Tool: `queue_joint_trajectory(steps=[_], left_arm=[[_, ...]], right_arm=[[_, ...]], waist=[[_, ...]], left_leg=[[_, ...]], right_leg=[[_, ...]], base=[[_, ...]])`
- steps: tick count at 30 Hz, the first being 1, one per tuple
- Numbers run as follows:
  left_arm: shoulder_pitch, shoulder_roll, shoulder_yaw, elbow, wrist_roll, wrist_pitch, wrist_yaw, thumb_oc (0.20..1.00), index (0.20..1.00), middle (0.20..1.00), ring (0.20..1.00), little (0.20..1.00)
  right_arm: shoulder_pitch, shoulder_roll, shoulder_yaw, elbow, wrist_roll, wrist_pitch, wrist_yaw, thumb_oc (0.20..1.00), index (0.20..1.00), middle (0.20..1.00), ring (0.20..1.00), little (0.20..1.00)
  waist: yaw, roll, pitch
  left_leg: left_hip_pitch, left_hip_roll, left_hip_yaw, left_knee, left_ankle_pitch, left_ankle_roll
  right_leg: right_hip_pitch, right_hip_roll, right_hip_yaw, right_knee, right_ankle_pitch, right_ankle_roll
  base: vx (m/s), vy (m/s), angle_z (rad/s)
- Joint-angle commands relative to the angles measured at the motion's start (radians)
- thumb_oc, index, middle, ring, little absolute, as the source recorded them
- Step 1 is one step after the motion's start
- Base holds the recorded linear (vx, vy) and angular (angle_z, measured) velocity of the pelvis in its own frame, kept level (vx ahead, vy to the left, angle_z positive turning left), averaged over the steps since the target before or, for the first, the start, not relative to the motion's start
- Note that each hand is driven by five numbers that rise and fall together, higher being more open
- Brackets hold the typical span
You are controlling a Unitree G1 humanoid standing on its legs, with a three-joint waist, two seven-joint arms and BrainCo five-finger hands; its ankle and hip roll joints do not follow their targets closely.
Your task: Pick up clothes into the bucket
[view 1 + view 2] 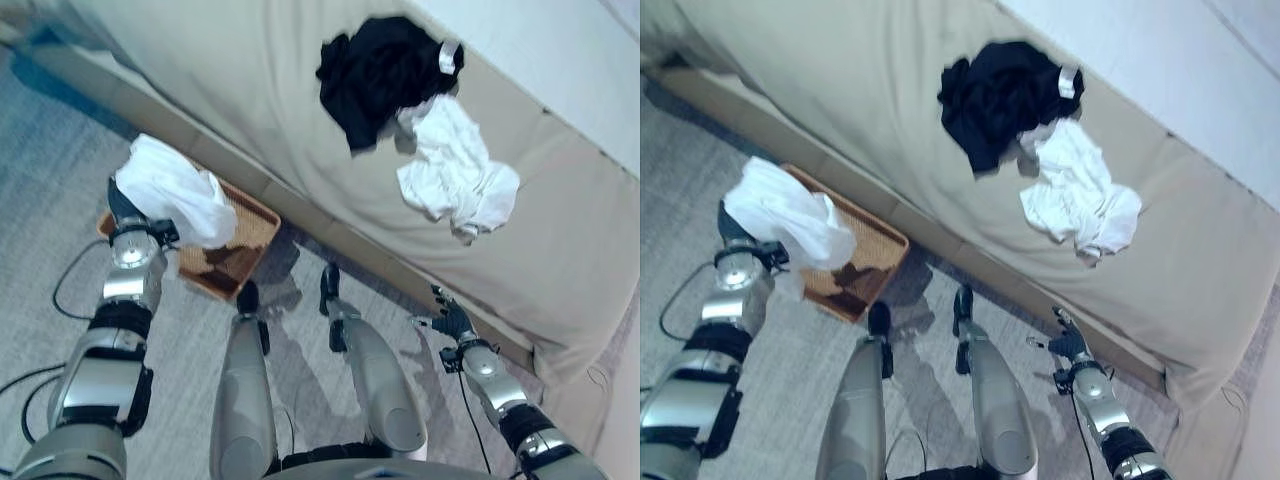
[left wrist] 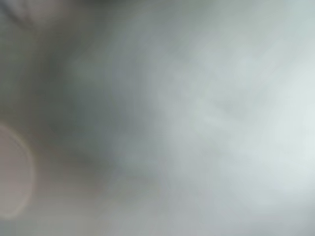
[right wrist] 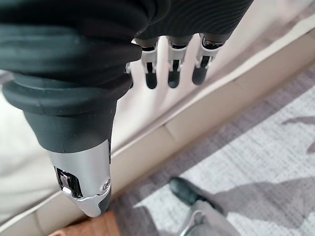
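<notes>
A bunched white garment (image 1: 175, 195) hangs over the left part of a brown woven basket (image 1: 262, 215) on the floor, carried on my left hand (image 1: 120, 207), whose grip is buried in the cloth. White cloth blurs the left wrist view. On the beige bed cover (image 1: 240, 90) lie a black garment (image 1: 380, 70) and, right beside it, a crumpled white garment (image 1: 455, 170). My right hand (image 1: 452, 320) hangs low at the bed's edge, its fingers (image 3: 170, 73) straight and holding nothing.
The basket stands on grey carpet (image 1: 60, 170) against the bed's base, with a dark patch (image 1: 225, 262) inside it. A white wall (image 1: 560, 50) rises behind the bed. A beige frame strip (image 3: 206, 118) runs along the floor by my right hand.
</notes>
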Motion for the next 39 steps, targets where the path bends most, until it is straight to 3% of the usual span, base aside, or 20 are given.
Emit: queue_joint_trajectory(steps=[1,2,3,4,13,20,26,32,33,35,36,37,38,39], left_arm=[[-0.060,0.074,0.006,0.015,0.000,-0.045,0.021,0.200,0.200,0.200,0.200,0.200],[-0.060,0.074,0.006,0.015,0.000,-0.045,0.021,0.200,0.200,0.200,0.200,0.200],[-0.075,0.078,0.002,0.046,0.001,-0.034,0.026,0.429,0.429,0.429,0.429,0.429],[-0.091,0.079,-0.002,0.084,0.003,-0.021,0.026,1.000,1.000,1.000,1.000,1.000],[-0.123,0.039,0.035,0.232,0.036,0.065,0.068,1.000,1.000,1.000,1.000,1.000],[-0.054,0.010,0.083,0.199,0.086,0.068,0.106,1.000,1.000,1.000,1.000,1.000],[0.070,-0.030,0.104,0.110,0.161,0.076,0.125,1.000,1.000,1.000,1.000,1.000],[0.222,-0.112,0.017,-0.019,0.353,0.091,0.136,1.000,1.000,1.000,1.000,1.000],[0.222,-0.112,0.018,-0.020,0.353,0.091,0.136,1.000,1.000,1.000,1.000,1.000],[0.279,-0.170,-0.028,-0.055,0.385,0.081,0.111,1.000,1.000,1.000,1.000,1.000],[0.319,-0.240,-0.076,-0.074,0.352,0.058,0.074,1.000,1.000,1.000,1.000,1.000],[0.319,-0.242,-0.076,-0.074,0.352,0.057,0.074,1.000,1.000,1.000,1.000,1.000],[0.389,-0.304,-0.181,-0.121,0.325,0.032,-0.012,1.000,1.000,1.000,1.000,1.000],[0.408,-0.316,-0.201,-0.141,0.327,0.030,-0.026,1.000,1.000,1.000,1.000,1.000]], right_arm=[[-0.009,-0.052,0.019,-0.089,0.053,-0.057,-0.047,1.000,1.000,1.000,1.000,1.000],[-0.009,-0.052,0.019,-0.088,0.053,-0.057,-0.047,1.000,1.000,1.000,1.000,1.000],[-0.015,-0.057,0.017,-0.124,0.067,-0.068,-0.058,1.000,1.000,1.000,1.000,1.000],[-0.016,-0.059,0.016,-0.132,0.072,-0.071,-0.066,1.000,1.000,1.000,1.000,1.000],[-0.040,-0.075,-0.028,-0.292,0.058,-0.089,-0.154,1.000,1.000,1.000,1.000,1.000],[-0.093,-0.143,-0.163,-0.496,-0.004,-0.138,-0.269,1.000,1.000,1.000,1.000,1.000],[-0.166,-0.216,-0.291,-0.571,-0.096,-0.107,-0.387,1.000,1.000,1.000,1.000,1.000],[-0.303,-0.314,-0.319,-0.412,-0.179,-0.022,-0.486,1.000,1.000,1.000,1.000,1.000],[-0.304,-0.314,-0.319,-0.412,-0.179,-0.022,-0.486,1.000,1.000,1.000,1.000,1.000],[-0.365,-0.355,-0.311,-0.299,-0.191,0.014,-0.514,1.000,1.000,1.000,1.000,1.000],[-0.417,-0.387,-0.299,-0.209,-0.164,0.036,-0.511,1.000,1.000,1.000,1.000,1.000],[-0.420,-0.390,-0.295,-0.205,-0.162,0.034,-0.511,1.000,1.000,1.000,1.000,1.000],[-0.504,-0.441,-0.237,-0.045,-0.128,0.068,-0.466,1.000,1.000,1.000,1.000,1.000],[-0.536,-0.458,-0.215,0.003,-0.132,0.078,-0.450,1.000,1.000,1.000,1.000,1.000]], waist=[[0.011,-0.085,0.012],[0.011,-0.085,0.012],[0.002,-0.095,0.012],[-0.002,-0.097,0.012],[-0.016,-0.112,0.012],[-0.004,-0.084,0.012],[0.032,-0.024,0.012],[0.081,0.069,0.012],[0.081,0.069,0.012],[0.095,0.109,0.012],[0.105,0.148,0.012],[0.103,0.150,0.012],[0.114,0.208,0.012],[0.117,0.225,0.012]], left_leg=[[-0.011,-0.024,-0.030,0.041,0.003,0.017],[-0.011,-0.024,-0.030,0.041,0.002,0.017],[-0.051,-0.021,-0.035,0.060,0.000,0.017],[-0.071,-0.019,-0.041,0.070,-0.002,0.017],[-0.091,-0.011,-0.047,0.053,-0.002,0.018],[-0.038,-0.019,-0.037,-0.022,0.021,0.012],[0.038,-0.038,-0.032,-0.113,0.060,0.006],[0.124,-0.062,-0.037,-0.239,0.118,-0.004],[0.124,-0.062,-0.037,-0.240,0.118,-0.004],[0.154,-0.073,-0.043,-0.286,0.140,-0.007],[0.173,-0.081,-0.045,-0.320,0.159,-0.010],[0.174,-0.081,-0.045,-0.322,0.160,-0.010],[0.201,-0.088,-0.051,-0.376,0.187,-0.015],[0.209,-0.086,-0.050,-0.391,0.194,-0.016]], right_leg=[[0.013,-0.039,-0.011,0.093,-0.034,0.052],[0.012,-0.039,-0.011,0.093,-0.034,0.052],[-0.024,-0.035,-0.015,0.100,-0.033,0.054],[-0.038,-0.031,-0.017,0.103,-0.033,0.055],[-0.049,-0.022,-0.030,0.057,-0.020,0.053],[-0.011,-0.036,-0.030,0.015,-0.012,0.048],[0.039,-0.061,-0.040,0.006,-0.019,0.045],[0.080,-0.092,-0.055,0.008,-0.033,0.040],[0.080,-0.092,-0.055,0.008,-0.033,0.040],[0.091,-0.102,-0.058,0.017,-0.045,0.039],[0.093,-0.110,-0.059,0.032,-0.057,0.035],[0.093,-0.111,-0.059,0.033,-0.058,0.035],[0.092,-0.115,-0.061,0.049,-0.075,0.030],[0.089,-0.118,-0.059,0.053,-0.079,0.028]], base=[[-0.02,-0.035,-0.08],[-0.01,-0.026,-0.08],[0.00,-0.019,-0.06],[0.00,-0.025,-0.04],[0.01,-0.004,0.05],[0.00,-0.002,0.00],[0.00,-0.024,0.08],[0.01,-0.037,0.10],[0.01,-0.049,0.17],[0.01,-0.054,0.21],[0.00,-0.043,0.25],[0.00,-0.058,0.26],[0.01,-0.028,0.21],[0.01,-0.032,0.23]])
